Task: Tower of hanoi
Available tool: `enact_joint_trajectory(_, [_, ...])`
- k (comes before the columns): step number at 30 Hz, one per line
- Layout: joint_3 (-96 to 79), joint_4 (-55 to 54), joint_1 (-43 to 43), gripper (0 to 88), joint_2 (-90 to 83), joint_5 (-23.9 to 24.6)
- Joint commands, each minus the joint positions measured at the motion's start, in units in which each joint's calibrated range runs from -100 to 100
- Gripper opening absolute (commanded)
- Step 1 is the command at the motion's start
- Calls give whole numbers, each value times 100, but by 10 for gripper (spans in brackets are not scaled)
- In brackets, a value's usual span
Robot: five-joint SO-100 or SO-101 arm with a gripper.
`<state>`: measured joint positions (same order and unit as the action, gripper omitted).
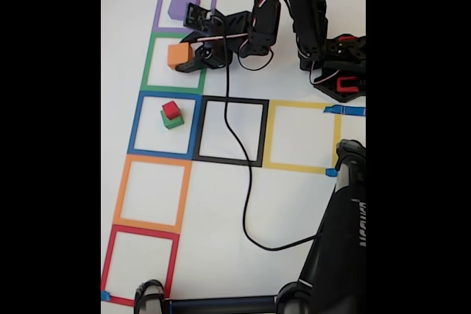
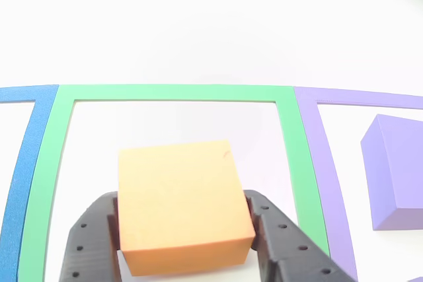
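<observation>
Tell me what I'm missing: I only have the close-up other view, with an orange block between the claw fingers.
Observer: The red block sits stacked on the green block, inside the blue tape square.
Operator: Any more squares?
Observer: Yes, a black square adjoins the blue one's right side in the fixed view.
Operator: The claw?
Observer: The claw grips the orange block in the green square.

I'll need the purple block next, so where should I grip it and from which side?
Take the purple block by two opposite flat side faces, coming down from above. It sits flat and alone in the purple tape square, with nothing stacked on it. The gripper looks closed on the orange block, so release that first.
</observation>
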<state>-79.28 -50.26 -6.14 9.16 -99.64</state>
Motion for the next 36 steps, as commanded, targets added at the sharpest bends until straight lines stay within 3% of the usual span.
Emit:
enact_joint_trajectory(1, [46, -245, -95, 107, 73, -36])
enact_joint_trajectory(8, [37, -302, -153, 132, 202, -36])
enact_joint_trajectory(20, [-26, -504, -143, 259, 243, -36])
enact_joint_trajectory(30, [-508, -302, -57, 252, -1316, -36])
enact_joint_trajectory(36, [-608, 1269, -95, 153, -2987, -36])
